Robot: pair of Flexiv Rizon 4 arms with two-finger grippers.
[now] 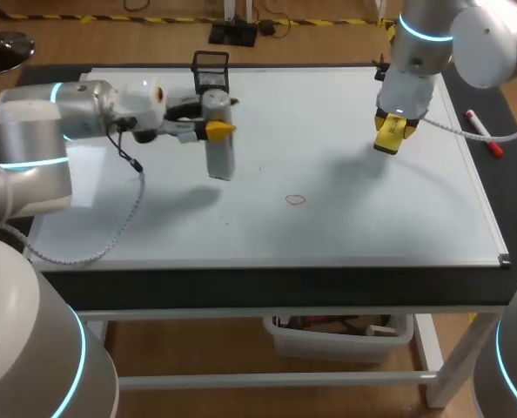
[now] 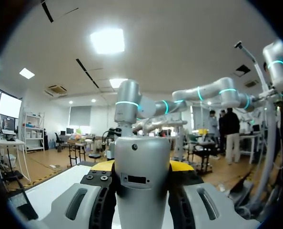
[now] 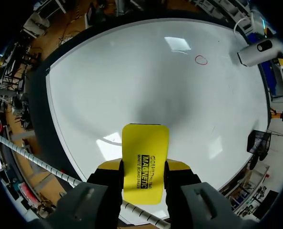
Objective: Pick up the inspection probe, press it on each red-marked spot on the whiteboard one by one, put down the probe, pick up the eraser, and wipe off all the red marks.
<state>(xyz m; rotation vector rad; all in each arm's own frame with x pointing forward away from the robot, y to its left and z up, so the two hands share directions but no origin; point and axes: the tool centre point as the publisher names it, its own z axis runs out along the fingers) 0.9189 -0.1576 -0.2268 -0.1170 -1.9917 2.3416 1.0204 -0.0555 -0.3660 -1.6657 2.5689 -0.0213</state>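
A grey cylindrical probe (image 1: pixel 220 152) hangs upright over the whiteboard (image 1: pixel 354 218) left of its middle, its lower end well clear of the surface. My left gripper (image 1: pixel 213 124) is shut on it near its top; in the left wrist view the probe (image 2: pixel 141 200) fills the gap between the fingers of that gripper (image 2: pixel 142 168). My right gripper (image 1: pixel 392 129) hovers over the board's back right, shut on a yellow eraser (image 1: pixel 389 139); the eraser (image 3: pixel 145 160) sticks out ahead of its fingers (image 3: pixel 145 171). One small red ring (image 1: pixel 295 199) (image 3: pixel 201 59) is drawn near the board's middle.
A black mesh holder (image 1: pixel 210 69) (image 3: pixel 258 143) stands at the board's back edge, just behind the probe. A red-capped marker (image 1: pixel 483 132) lies on the dark table strip right of the board. A cable (image 1: pixel 124 218) loops down from my left wrist over the board's left part.
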